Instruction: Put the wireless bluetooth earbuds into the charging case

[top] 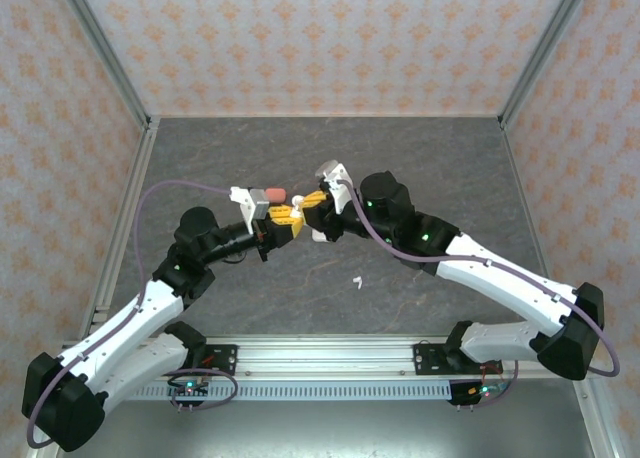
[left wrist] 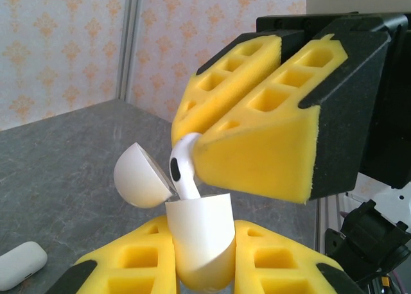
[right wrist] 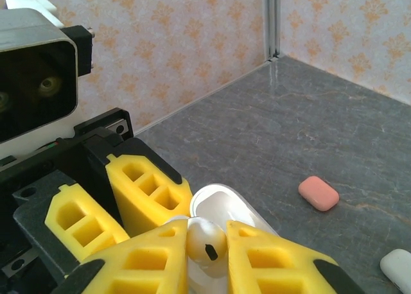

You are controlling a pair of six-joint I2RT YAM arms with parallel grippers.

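My left gripper (left wrist: 204,235) is shut on a white charging case (left wrist: 202,242), held upright with its lid (left wrist: 141,175) swung open to the left. My right gripper (right wrist: 207,235) is shut on a white earbud (right wrist: 207,242). In the left wrist view the right arm's yellow fingers (left wrist: 257,146) come in from above, and the earbud (left wrist: 183,169) has its stem dipping into the case's mouth. The open case (right wrist: 226,207) lies just beyond the earbud in the right wrist view. From above, the left gripper (top: 287,218) and right gripper (top: 312,206) meet tip to tip mid-table.
A coral-pink case (right wrist: 318,193) lies shut on the grey table beyond the grippers, also the pink case (top: 272,194) from above. A shut white case (right wrist: 397,268) lies nearer. One loose white earbud (top: 356,282) rests on the table toward the front. Patterned walls enclose the table.
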